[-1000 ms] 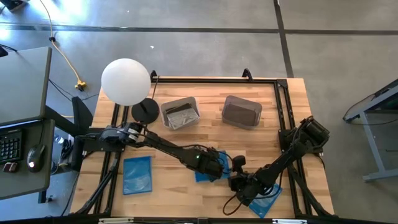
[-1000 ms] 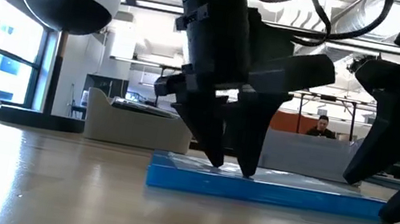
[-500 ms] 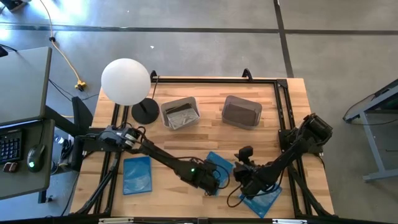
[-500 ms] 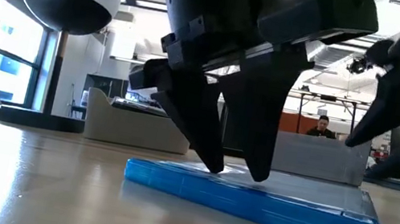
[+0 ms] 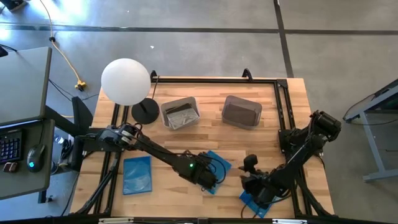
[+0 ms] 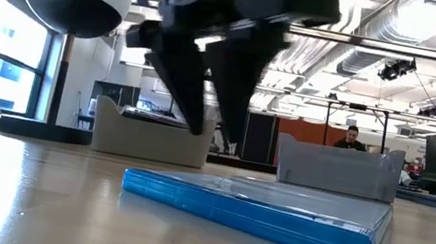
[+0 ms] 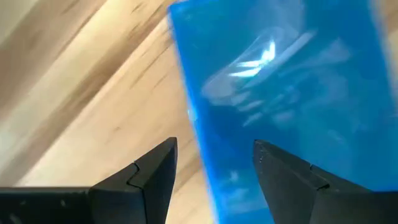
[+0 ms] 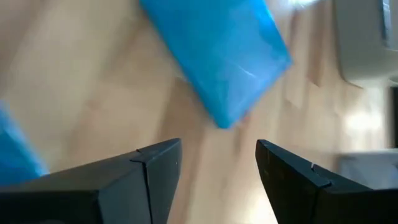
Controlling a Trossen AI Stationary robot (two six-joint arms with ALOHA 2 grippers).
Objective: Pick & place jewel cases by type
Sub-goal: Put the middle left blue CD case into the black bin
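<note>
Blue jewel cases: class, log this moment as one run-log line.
left gripper: open, above middle blue case | right gripper: open, over right blue case | third blue case: table left, untouched

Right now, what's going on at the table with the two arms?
Both arms are over the blue jewel cases near the front of the table. The left gripper hovers open above the middle blue case, which lies flat, not held. The right gripper hangs open, empty, over another blue case. A third blue case lies untouched on the left.

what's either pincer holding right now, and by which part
Nothing is held. The left pincer hangs open above the middle blue jewel case, clear of it. The right pincer is open too, over another blue case at the table's front edge.
</note>
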